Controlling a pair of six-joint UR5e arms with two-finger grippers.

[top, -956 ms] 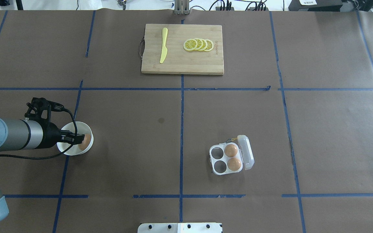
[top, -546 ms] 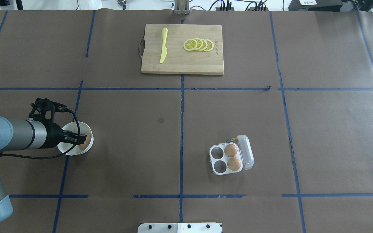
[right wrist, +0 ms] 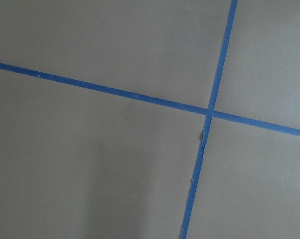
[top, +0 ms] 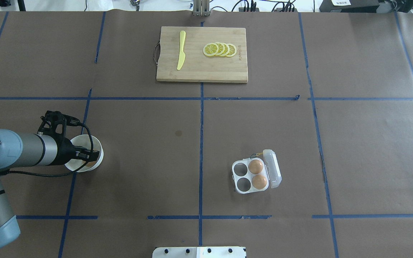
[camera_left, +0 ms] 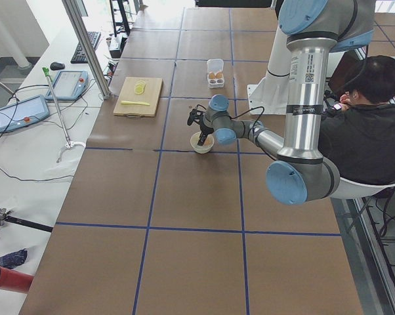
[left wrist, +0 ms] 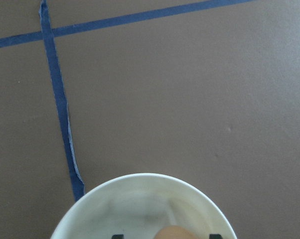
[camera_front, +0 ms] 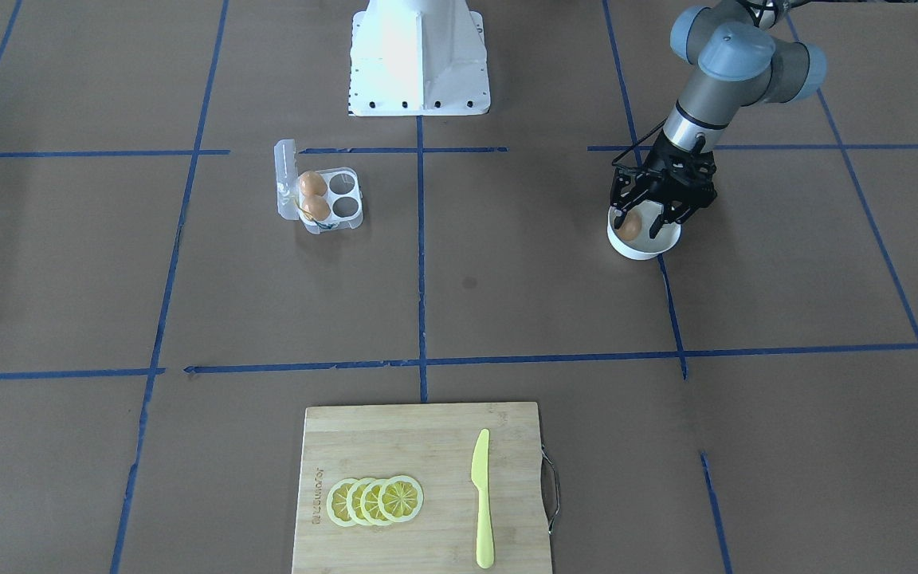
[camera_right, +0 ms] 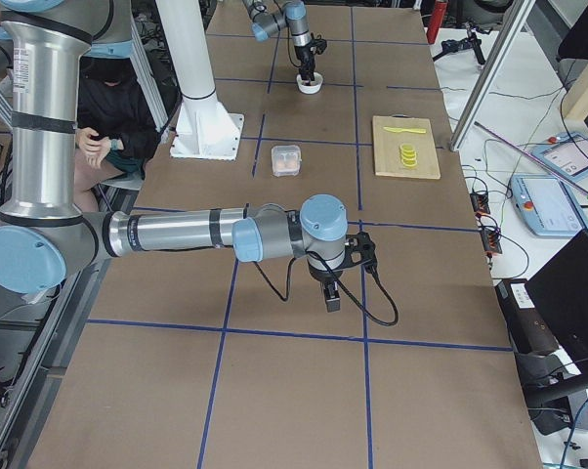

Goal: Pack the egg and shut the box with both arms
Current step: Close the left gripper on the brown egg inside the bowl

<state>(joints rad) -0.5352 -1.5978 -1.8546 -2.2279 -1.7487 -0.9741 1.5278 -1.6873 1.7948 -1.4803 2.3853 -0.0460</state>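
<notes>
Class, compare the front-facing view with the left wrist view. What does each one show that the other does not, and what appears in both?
Only the front-facing view shows the whole left gripper and its arm over the bowl. It also shows the open box with two brown eggs and two empty cells, and the cutting board with lemon slices and a knife. Only the wrist view shows clear gaps between the egg and the black fingertips either side. Both show the bowl, that egg and blue tape lines.
</notes>
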